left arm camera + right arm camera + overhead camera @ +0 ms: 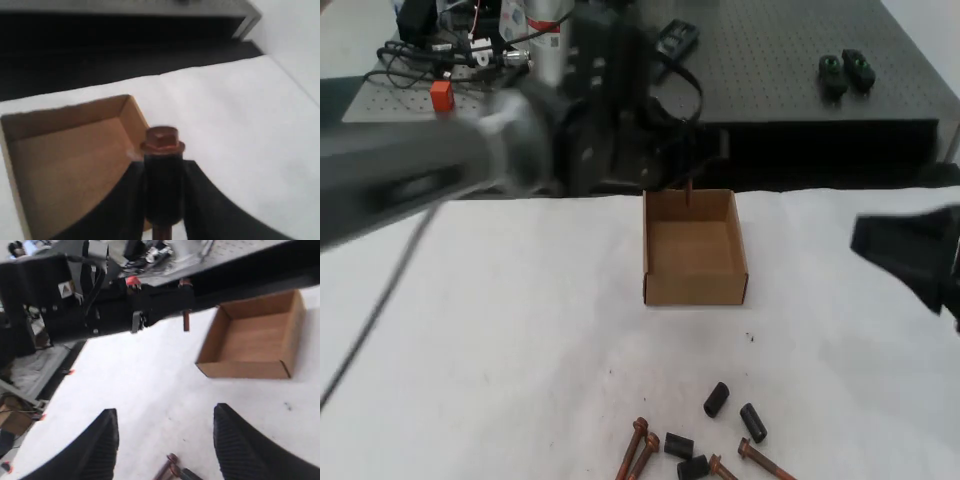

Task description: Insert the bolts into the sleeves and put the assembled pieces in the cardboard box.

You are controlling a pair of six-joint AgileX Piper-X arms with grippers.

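Note:
My left gripper [162,172] is shut on an assembled piece: a black sleeve [162,187] with a copper bolt through it, whose hex head [161,140] sticks out. The piece [690,193] hangs over the far wall of the open cardboard box [694,290], which looks empty. The right wrist view shows the same piece [186,320] held beside the box [245,369]. My right gripper [165,440] is open with nothing between its fingers, above the white table, at the right in the high view [910,255]. Loose copper bolts [638,450] and black sleeves [716,399] lie at the near edge.
The table is covered by a white cloth [520,330]. Behind it stands a dark perforated bench [790,60] with cables, an orange block [441,94] and two small black parts [845,72]. The left arm [440,170] stretches across the left side.

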